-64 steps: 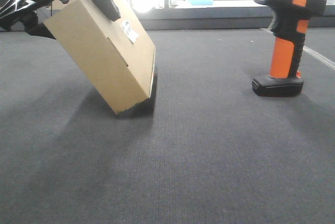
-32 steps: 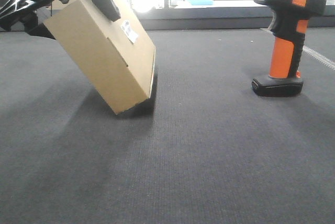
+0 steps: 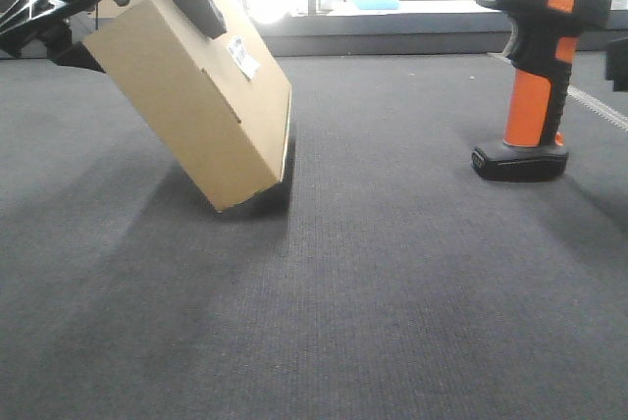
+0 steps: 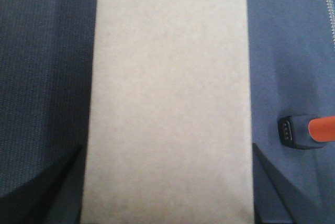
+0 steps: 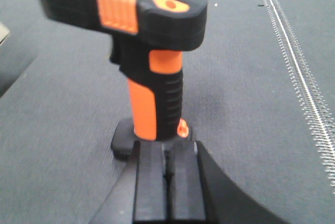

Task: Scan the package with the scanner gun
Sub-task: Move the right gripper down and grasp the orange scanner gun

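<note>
The left gripper (image 4: 167, 190) holds the package (image 3: 196, 96) across its width, one finger on each long side. The box hangs tilted, with only its lower corner on the grey carpet (image 3: 392, 302), and the white label (image 3: 242, 57) sits on the upper face, toward the right. The scanner gun (image 3: 535, 77) stands upright on its base, well apart from the box, and nothing holds it. The right gripper (image 5: 167, 182) is low in front of the orange handle, its two fingers pressed together with nothing between them. I judge that the step in hand is to take the scanner. For this the fingers must first open wider than the handle, then close on the ribbed middle part and not on the base, so the gun does not tip. Whether the fingertips touch the base is not clear, because the wrist view is blurred there.
</note>
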Controlling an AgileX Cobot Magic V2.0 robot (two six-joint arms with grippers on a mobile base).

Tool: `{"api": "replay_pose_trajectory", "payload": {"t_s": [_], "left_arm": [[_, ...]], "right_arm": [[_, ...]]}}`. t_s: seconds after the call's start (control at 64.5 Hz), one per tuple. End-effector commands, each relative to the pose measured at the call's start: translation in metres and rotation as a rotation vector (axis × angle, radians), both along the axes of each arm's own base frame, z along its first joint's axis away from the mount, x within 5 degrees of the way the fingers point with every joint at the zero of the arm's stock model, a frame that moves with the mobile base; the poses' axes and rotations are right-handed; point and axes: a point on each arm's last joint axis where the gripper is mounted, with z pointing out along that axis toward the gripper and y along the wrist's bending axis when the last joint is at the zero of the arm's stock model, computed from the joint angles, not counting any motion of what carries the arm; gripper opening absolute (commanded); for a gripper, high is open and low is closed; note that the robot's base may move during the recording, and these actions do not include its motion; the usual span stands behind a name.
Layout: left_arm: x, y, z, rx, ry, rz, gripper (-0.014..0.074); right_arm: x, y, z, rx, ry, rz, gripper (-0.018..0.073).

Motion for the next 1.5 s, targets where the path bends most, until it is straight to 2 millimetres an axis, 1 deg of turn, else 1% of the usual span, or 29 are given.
{"api": "replay_pose_trajectory", "payload": {"t_s": [0.0,0.016,0.109,0.233,0.279,0.45,0.512,0.589,0.698,0.744,0.946,1.147,1.318,1.488], "left_arm": [[0.001,-0.001,0.005,-0.022,-0.03,0.011,-0.0038],[0.001,-0.001,0.005,-0.022,-0.03,0.011,-0.0038],[0.001,-0.001,0.005,-0.022,-0.03,0.011,-0.0038],[0.001,-0.001,0.005,-0.022,-0.03,0.011,-0.0038],[0.001,-0.001,0.005,-0.022,-0.03,0.011,-0.0038],[0.001,-0.001,0.005,-0.022,-0.03,0.011,-0.0038],[0.001,-0.001,0.005,-0.022,-0.03,0.011,-0.0038],[0.001,-0.001,0.005,-0.022,-0.03,0.011,-0.0038],[0.001,-0.001,0.005,-0.022,-0.03,0.011,-0.0038],[0.001,-0.001,0.005,-0.022,-0.03,0.011,-0.0038],[0.001,-0.001,0.005,-0.022,-0.03,0.011,-0.0038],[0.001,-0.001,0.005,-0.022,-0.03,0.011,-0.0038],[0.001,-0.001,0.005,-0.022,-0.03,0.011,-0.0038],[0.001,-0.001,0.005,-0.022,-0.03,0.011,-0.0038]], "right_arm": [[0.006,0.001,-0.007,0.041,-0.021,-0.009,-0.0139],[0.007,0.002,-0.009,0.04,-0.02,-0.002,-0.0126],[0.013,0.005,-0.014,0.033,-0.044,0.007,0.0019],[0.018,0.006,-0.019,0.05,-0.079,0.0,0.0275],[0.019,0.007,-0.02,0.047,-0.088,0.003,0.0347],[0.023,0.007,-0.022,0.046,-0.127,-0.002,0.0498],[0.025,0.006,-0.025,0.05,-0.132,-0.012,0.0521],[0.03,0.007,-0.031,0.114,-0.147,-0.032,0.0534],[0.035,0.007,-0.029,0.206,-0.249,-0.049,0.0531],[0.039,0.007,-0.029,0.205,-0.279,-0.048,0.0531],[0.058,0.011,-0.036,0.201,-0.268,-0.041,0.0531],[0.067,0.015,-0.041,0.19,-0.259,-0.006,0.0531],[0.072,0.014,-0.038,0.198,-0.274,-0.025,0.0531],[0.085,0.016,-0.033,0.208,-0.253,-0.027,0.0531]]}}
